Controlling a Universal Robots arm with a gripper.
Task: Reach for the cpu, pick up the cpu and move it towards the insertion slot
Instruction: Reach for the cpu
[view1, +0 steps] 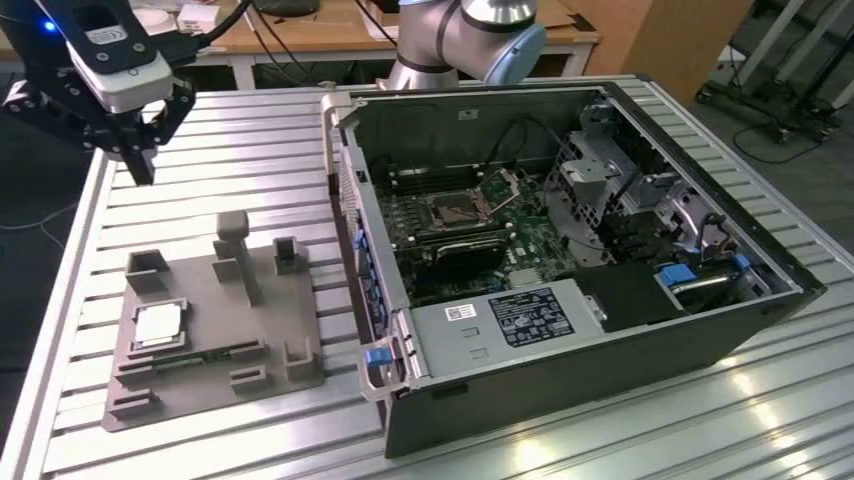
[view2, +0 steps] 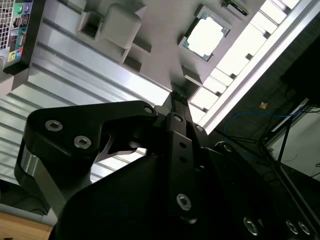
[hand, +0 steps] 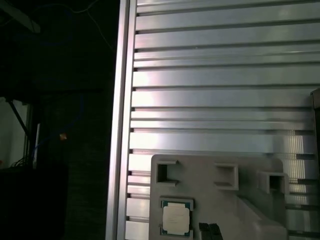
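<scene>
Slatted aluminium tabletop (view1: 240, 140) carries the grey tray (view1: 200, 395), where the cpu (view1: 158, 325) lies flat, silver face up. In the exterior view it sits at about six o'clock from my gripper (view1: 142, 172), well apart and lower; my fingers are pressed together on nothing. From the cpu, the insertion slot (view1: 461, 210) lies near two o'clock, inside the open case (view1: 400, 400).

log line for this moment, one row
phase: reach | gripper: shut, empty, raised clear of grey tray | cpu: lying in tray recess, untouched | insertion slot: plate raised, no cpu
</scene>
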